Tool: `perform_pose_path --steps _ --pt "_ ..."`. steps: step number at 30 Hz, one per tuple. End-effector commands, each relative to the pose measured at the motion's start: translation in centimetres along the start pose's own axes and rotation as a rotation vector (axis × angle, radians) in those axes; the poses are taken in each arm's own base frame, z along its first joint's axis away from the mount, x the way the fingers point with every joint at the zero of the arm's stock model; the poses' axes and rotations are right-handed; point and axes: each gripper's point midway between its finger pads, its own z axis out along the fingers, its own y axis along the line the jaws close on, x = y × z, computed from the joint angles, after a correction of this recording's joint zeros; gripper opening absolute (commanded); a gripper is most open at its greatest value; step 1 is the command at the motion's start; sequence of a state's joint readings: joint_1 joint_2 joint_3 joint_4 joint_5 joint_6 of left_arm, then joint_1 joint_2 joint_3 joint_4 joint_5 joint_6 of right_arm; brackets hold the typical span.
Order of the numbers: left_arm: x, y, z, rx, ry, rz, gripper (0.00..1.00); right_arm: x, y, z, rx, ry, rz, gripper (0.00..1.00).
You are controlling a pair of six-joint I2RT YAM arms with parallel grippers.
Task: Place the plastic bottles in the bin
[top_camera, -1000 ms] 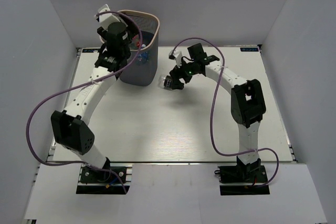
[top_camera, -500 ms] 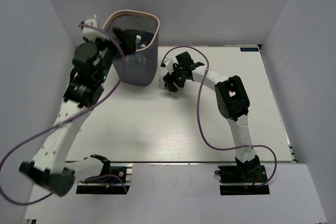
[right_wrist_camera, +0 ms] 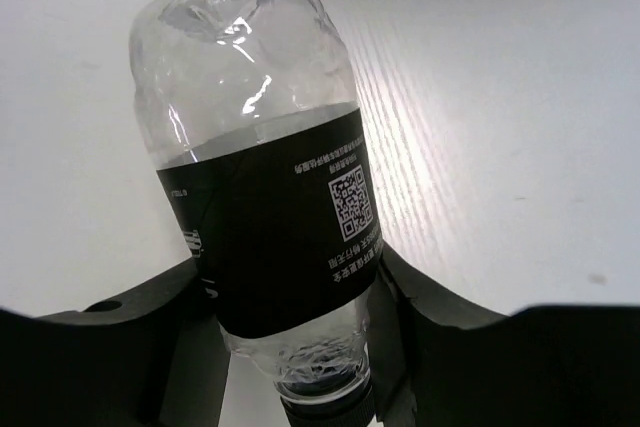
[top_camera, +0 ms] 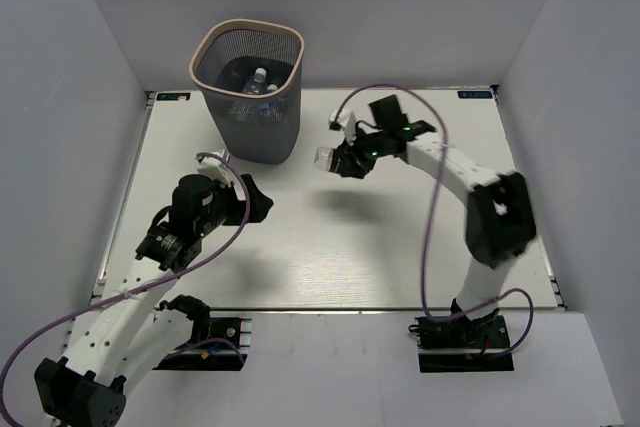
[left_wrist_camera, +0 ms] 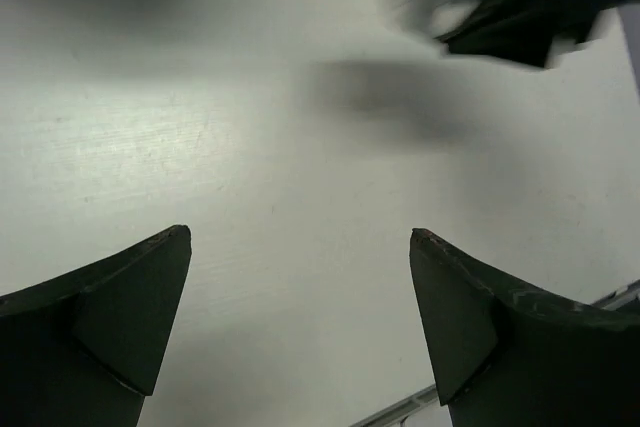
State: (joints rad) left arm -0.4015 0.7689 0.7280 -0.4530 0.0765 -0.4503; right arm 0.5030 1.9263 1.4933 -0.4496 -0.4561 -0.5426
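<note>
bin (top_camera: 262, 139) holding bottles (top_camera: 259, 81), right pincer (top_camera: 340, 160) gripping bottle (right_wrist_camera: 265, 207)

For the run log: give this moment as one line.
left gripper: open, empty, over table | right gripper: shut on black-label bottle, raised, right of bin | bin: bottles inside

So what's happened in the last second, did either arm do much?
The left gripper left the bin, swung out and came back toward its base; it is now open and empty over the table. The right gripper shifted slightly and closed on the black-labelled bottle right of the bin. The bin stayed put.
</note>
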Motion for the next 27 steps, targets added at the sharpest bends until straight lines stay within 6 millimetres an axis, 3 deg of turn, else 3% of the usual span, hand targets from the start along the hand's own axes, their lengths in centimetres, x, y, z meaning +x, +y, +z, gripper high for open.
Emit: perform_pose_path --steps 1,3,4,6,7,8,10,11,12,13,14,16,17,18,19,20,21,22,23,24,25,26,27 --pt "1.9 -0.2 0.3 0.042 0.033 -0.025 1.0 -9.6 4.6 -9.9 -0.006 -0.354 -0.295 0.0" --pt "3.8 0.3 1.0 0.051 0.081 -0.029 1.0 -13.3 6.3 -14.8 0.061 -0.492 -0.39 0.0" --pt "4.3 0.5 1.3 0.045 0.094 -0.031 1.0 -16.0 6.2 -16.4 0.098 -0.587 -0.395 0.0" --pt "5.2 0.5 1.8 0.064 0.112 -0.044 1.0 -18.8 6.6 -17.8 0.105 -0.658 -0.38 0.0" --pt "5.5 0.4 1.9 0.076 0.119 -0.044 1.0 -21.4 6.6 -19.4 0.124 -0.724 -0.407 0.0" --pt "6.1 0.4 2.1 0.082 0.132 -0.046 1.0 -22.2 5.6 -17.8 0.097 -0.741 -0.336 0.0" --pt "6.6 0.5 2.1 0.085 0.147 -0.048 1.0 -26.8 6.0 -20.1 0.11 -0.857 -0.389 0.03" --pt "6.6 0.6 2.2 0.085 0.147 -0.048 1.0 -28.3 4.8 -18.5 0.084 -0.883 -0.342 0.04" --pt "7.1 0.8 2.2 0.079 0.157 -0.05 1.0 -29.8 4.7 -18.8 0.087 -0.928 -0.358 0.04" --pt "7.0 0.5 2.0 0.093 0.151 -0.048 1.0 -30.3 4.1 -16.2 0.054 -0.919 -0.334 0.08" --pt "7.2 0.6 1.9 0.093 0.151 -0.048 1.0 -33.6 4.5 -19.2 0.068 -1.006 -0.367 0.1" --pt "6.9 0.4 1.4 0.101 0.134 -0.056 1.0 -34.4 2.4 -14.4 0.032 -1.023 -0.301 0.14" --pt "6.9 0.4 1.2 0.1 0.135 -0.056 1.0 -37.3 2.8 -17.1 0.055 -1.124 -0.367 0.17" --pt "7.0 0.4 1.0 0.098 0.138 -0.066 1.0 -38.3 2.7 -17.6 0.051 -1.19 -0.368 0.19" --pt "6.8 0.4 0.9 0.095 0.125 -0.064 1.0 -38.3 1.5 -15.0 0.039 -1.197 -0.353 0.21" --pt "6.7 0.3 0.5 0.097 0.121 -0.072 1.0 -40.0 2.0 -16.5 0.064 -1.234 -0.379 0.26" --pt "6.8 0.6 0.3 0.084 0.118 -0.073 1.0 -40.0 0.9 -13.7 0.064 -1.213 -0.372 0.29" --pt "6.6 0.4 0.2 0.089 0.109 -0.083 1.0 -40.1 0.8 -13.4 0.066 -1.208 -0.372 0.34" --pt "6.5 0.6 0.0 0.079 0.104 -0.083 1.0 -40.4 1.3 -13.2 0.065 -1.214 -0.372 0.56" --pt "6.3 0.4 -0.1 0.085 0.093 -0.09 1.0 -39.0 0.6 -10.9 0.063 -1.171 -0.337 0.72" --pt "6.3 0.4 -0.2 0.085 0.092 -0.09 1.0 -39.4 0.8 -11.8 0.095 -1.206 -0.337 0.87" --pt "6.3 0.4 -0.2 0.085 0.092 -0.09 1.0 -39.4 0.9 -12.3 0.104 -1.212 -0.341 0.9" --pt "6.3 0.4 -0.2 0.085 0.092 -0.09 1.0 -38.4 0.6 -11.0 0.102 -1.185 -0.321 0.9"
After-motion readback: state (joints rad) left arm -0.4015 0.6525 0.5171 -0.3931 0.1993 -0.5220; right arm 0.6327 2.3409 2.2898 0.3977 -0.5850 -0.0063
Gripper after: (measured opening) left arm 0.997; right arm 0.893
